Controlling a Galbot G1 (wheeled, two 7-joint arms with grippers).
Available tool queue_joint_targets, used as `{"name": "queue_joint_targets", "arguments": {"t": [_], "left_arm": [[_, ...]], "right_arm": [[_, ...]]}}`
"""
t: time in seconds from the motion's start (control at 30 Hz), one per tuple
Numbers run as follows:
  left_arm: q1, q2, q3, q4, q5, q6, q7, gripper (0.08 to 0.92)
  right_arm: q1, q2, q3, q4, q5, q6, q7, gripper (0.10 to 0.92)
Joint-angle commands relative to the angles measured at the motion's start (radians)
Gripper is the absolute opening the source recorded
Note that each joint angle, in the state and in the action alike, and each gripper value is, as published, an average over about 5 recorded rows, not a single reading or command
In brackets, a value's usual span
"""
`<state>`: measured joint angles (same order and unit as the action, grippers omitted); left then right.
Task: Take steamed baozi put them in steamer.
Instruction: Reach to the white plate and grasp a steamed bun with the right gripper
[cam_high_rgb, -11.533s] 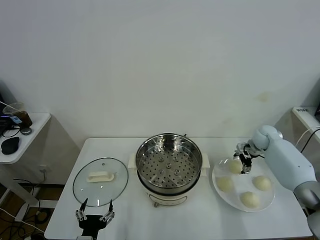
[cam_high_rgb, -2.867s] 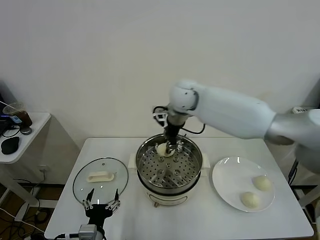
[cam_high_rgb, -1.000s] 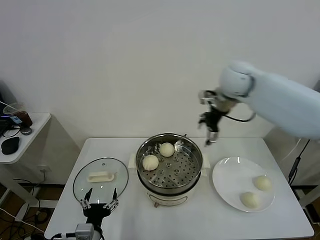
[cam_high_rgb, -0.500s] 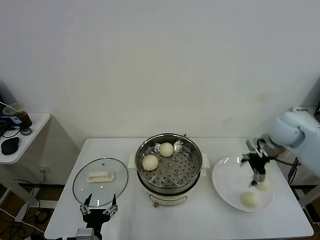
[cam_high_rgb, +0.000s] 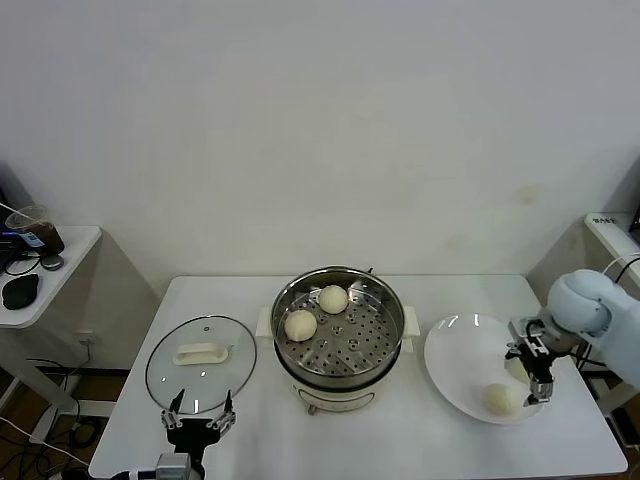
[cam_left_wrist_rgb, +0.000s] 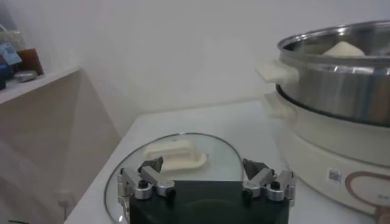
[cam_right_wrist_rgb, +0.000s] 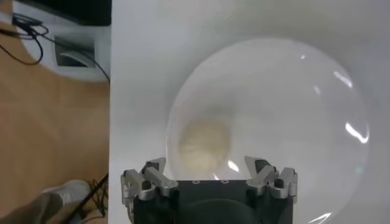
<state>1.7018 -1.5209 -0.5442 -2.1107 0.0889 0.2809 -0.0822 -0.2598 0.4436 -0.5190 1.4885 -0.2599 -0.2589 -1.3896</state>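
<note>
The steamer (cam_high_rgb: 338, 352) stands mid-table with two steamed baozi in its basket, one at the back (cam_high_rgb: 333, 298) and one on the left (cam_high_rgb: 300, 324). Two more lie on the white plate (cam_high_rgb: 458, 352): a near one (cam_high_rgb: 499, 399) and a right-hand one (cam_high_rgb: 515, 368) partly hidden by my right gripper (cam_high_rgb: 537, 378). That gripper hangs open just over it. In the right wrist view the bun (cam_right_wrist_rgb: 204, 146) lies ahead of the right gripper (cam_right_wrist_rgb: 207, 171), between the spread fingers and untouched. My left gripper (cam_high_rgb: 198, 420) waits open at the table's front edge.
The glass lid (cam_high_rgb: 200, 362) with its white handle (cam_left_wrist_rgb: 175, 153) lies left of the steamer (cam_left_wrist_rgb: 341, 73), just beyond my left gripper (cam_left_wrist_rgb: 204, 169). A side table (cam_high_rgb: 40, 262) with small items stands at far left. The plate (cam_right_wrist_rgb: 286, 103) sits close to the table's right edge.
My right arm has swung from above the steamer's right side down to the plate and lowered over the right-hand bun. The left arm has stayed put.
</note>
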Motion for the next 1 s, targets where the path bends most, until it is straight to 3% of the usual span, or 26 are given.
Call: {"name": "queue_joint_targets", "arguments": {"t": [0.03,1.0], "left_arm": [[-0.002,0.002,-0.001,0.010,0.001,0.001,0.001,0.823],[-0.005,-0.005,0.001,-0.009,0.004,0.006,0.006,0.823]], "right_arm": [[-0.056,0.064,0.023,-0.086,-0.050,0.018,0.011,0.823],[-0.050,0.120,-0.009,-0.123,-0.065,0.004,0.011,0.818]]}}
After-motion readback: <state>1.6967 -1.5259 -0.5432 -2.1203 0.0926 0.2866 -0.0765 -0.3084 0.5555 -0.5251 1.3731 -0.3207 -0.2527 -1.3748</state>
